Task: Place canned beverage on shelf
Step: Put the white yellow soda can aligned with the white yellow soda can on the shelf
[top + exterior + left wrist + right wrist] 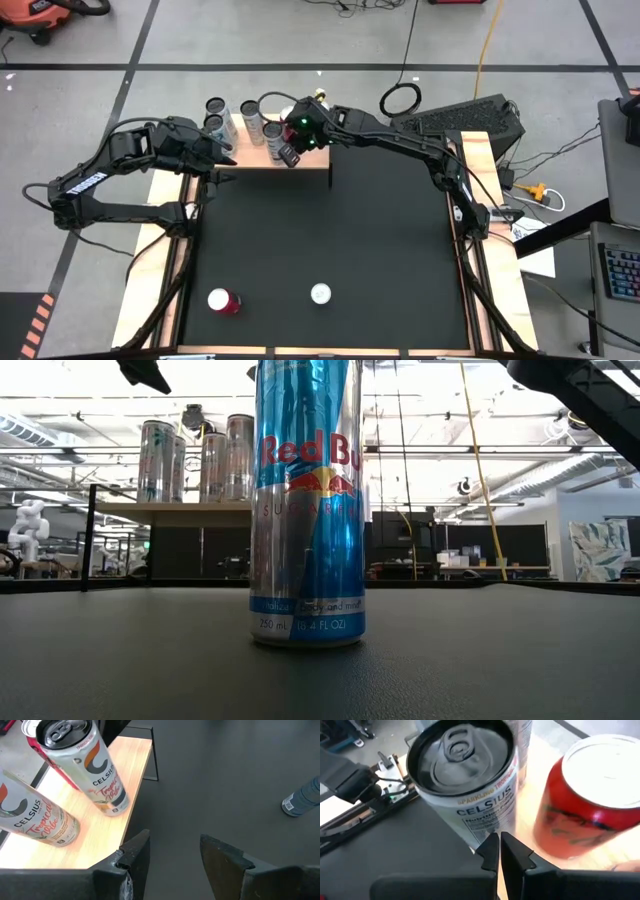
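The wooden shelf (300, 160) stands at the table's far edge and bears several upright cans (250, 110). My right gripper (499, 851) is shut and empty above the shelf (620, 852), close beside a silver Celsius can (470, 780) and a red can (585, 805). My left gripper (175, 851) is open and empty at the shelf's left near corner (100, 850), just short of two Celsius cans (95, 770). A blue and silver Red Bull can (307, 510) and a red can (222, 300) stand upright on the black mat near the front edge. My right gripper's shut fingertips (490, 852) stand right at the lower side of the silver Celsius can (480, 827), coming from above at a slant. Whether they touch it, I cannot tell.
The black mat (330, 240) lies open between the shelf and the two front cans. In the low view the shelf (170, 512) stands behind and left of the Red Bull can. Cables and a keyboard (470, 120) lie to the right of the table.
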`<state>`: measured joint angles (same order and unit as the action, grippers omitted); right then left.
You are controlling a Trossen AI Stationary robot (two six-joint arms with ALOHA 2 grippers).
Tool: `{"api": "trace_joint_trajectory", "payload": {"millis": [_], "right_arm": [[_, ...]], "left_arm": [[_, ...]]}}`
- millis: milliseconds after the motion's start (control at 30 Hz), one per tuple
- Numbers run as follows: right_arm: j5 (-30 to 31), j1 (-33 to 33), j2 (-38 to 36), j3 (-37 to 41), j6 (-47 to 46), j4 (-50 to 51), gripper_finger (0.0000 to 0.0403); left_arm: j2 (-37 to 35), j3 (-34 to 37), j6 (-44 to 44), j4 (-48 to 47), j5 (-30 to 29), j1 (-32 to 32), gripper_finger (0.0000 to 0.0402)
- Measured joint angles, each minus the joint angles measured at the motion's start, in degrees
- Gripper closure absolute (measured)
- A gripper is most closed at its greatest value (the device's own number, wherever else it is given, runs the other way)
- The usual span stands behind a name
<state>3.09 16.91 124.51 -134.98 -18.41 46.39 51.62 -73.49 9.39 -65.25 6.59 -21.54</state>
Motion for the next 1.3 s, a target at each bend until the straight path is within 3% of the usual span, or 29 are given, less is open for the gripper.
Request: {"api": "trace_joint_trajectory", "payload": {"millis": [767,967,1300], "right_arm": [[-0.06,-0.67,3.26,0.0,-0.41,-5.2,0.0403],[5.76,-1.01,3.26,0.0,-0.44,-3.65,0.0403],[5.74,-1.28,3.15,0.0,-1.9,-7.2,0.0403]], "left_arm": [[0.02,0.0,-0.02,0.17,0.02,0.32,0.0223],[0.02,0.0,-0.04,0.02,0.02,0.32,0.0223],[0.02,0.0,-0.04,0.02,0.02,0.32,0.0223]]}}
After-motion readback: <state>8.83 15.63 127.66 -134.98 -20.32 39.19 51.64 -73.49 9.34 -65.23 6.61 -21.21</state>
